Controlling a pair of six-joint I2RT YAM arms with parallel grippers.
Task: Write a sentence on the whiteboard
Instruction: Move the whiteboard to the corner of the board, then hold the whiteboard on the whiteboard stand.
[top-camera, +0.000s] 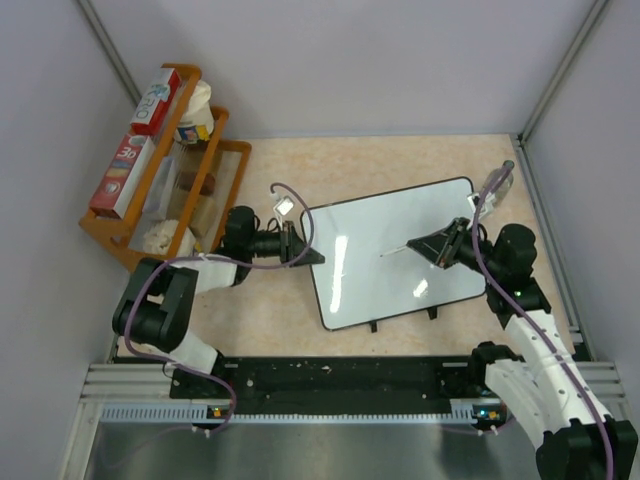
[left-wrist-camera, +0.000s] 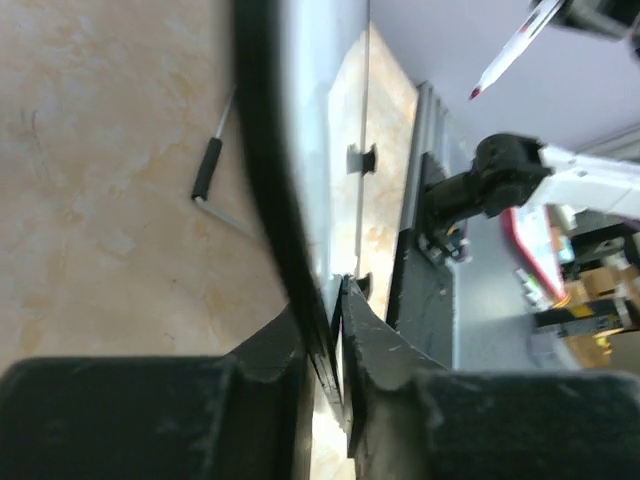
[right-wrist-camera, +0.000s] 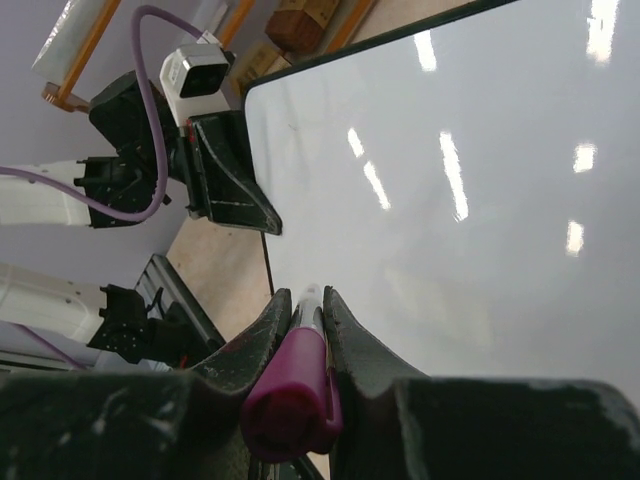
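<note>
The whiteboard (top-camera: 380, 290) stands tilted on the bench (top-camera: 280, 310), long axis left-right, feet nearward; left pincer (top-camera: 316, 257) clenches its left edge, right pincer (top-camera: 425, 243) grasps a marker (top-camera: 393, 251) above it

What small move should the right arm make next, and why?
Probably lower the marker tip straight down until it touches the whiteboard. The surface looks blank, the right end effector is shut on the marker, whose tip seems to hang above the board, and the left end effector clamps the board's edge.
</note>
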